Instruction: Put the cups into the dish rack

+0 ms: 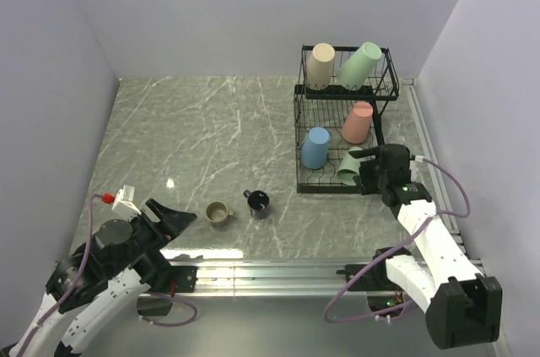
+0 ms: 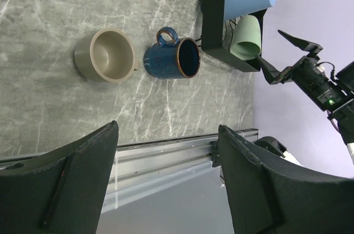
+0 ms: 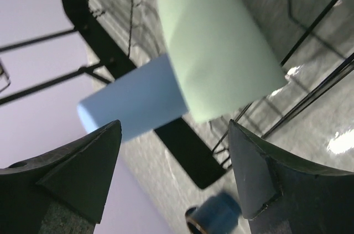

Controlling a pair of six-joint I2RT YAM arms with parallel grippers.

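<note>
The black wire dish rack [image 1: 298, 133] stands at the back right. Its upper tier holds a beige cup [image 1: 320, 64] and a pale green cup [image 1: 360, 64]. Its lower tier holds a salmon-pink cup [image 1: 358, 121], a blue cup [image 1: 315, 147] and a second pale green cup [image 1: 348, 165]. An olive-tan mug [image 1: 218, 213] and a dark navy mug [image 1: 258, 202] sit on the table. My right gripper [image 1: 369, 175] is open beside the lower green cup [image 3: 218, 40], holding nothing. My left gripper [image 1: 173, 220] is open and empty, short of the olive-tan mug [image 2: 105, 55] and the navy mug [image 2: 171, 60].
An aluminium rail [image 1: 270, 273] runs along the table's near edge between the arm bases. Pale walls close in the left, back and right sides. A purple cable [image 1: 451, 184] loops off the right arm near the right wall.
</note>
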